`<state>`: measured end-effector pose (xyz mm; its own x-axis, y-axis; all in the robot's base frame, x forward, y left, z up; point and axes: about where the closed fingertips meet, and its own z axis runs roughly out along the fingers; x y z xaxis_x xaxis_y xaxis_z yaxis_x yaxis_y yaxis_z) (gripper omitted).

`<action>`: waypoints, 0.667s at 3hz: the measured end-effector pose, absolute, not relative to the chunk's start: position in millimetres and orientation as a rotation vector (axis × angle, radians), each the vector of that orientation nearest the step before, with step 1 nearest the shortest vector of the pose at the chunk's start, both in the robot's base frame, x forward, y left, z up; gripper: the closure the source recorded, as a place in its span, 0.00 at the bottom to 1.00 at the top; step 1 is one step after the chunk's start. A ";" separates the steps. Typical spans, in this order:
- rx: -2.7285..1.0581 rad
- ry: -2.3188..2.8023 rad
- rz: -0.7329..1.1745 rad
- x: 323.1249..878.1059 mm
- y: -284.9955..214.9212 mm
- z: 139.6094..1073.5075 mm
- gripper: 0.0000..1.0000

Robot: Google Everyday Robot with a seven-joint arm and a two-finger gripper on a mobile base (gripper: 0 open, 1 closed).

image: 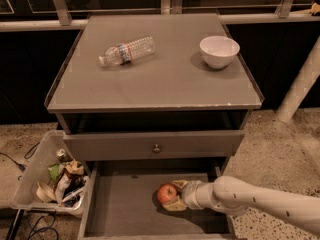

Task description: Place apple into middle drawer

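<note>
The red-orange apple sits low inside the open middle drawer, a wide grey box with a bare flat floor, right of its centre. My gripper reaches in from the right on a white arm, and its tan fingers lie around the apple's right side, above and below it. The apple seems to be on or just above the drawer floor.
A grey drawer front with a round knob is above the open drawer. On the cabinet top lie a plastic water bottle and a white bowl. A bin of trash stands at the left on the floor.
</note>
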<state>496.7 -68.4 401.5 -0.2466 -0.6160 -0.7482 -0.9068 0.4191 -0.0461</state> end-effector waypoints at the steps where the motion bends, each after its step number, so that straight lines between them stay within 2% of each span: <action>1: -1.288 1.969 0.525 496.6 -68.3 401.5 0.36; 2: -1.288 1.969 0.525 496.6 -68.3 401.4 0.13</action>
<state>496.6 -68.3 401.4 -0.2466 -0.6159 -0.7482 -0.9068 0.4190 -0.0461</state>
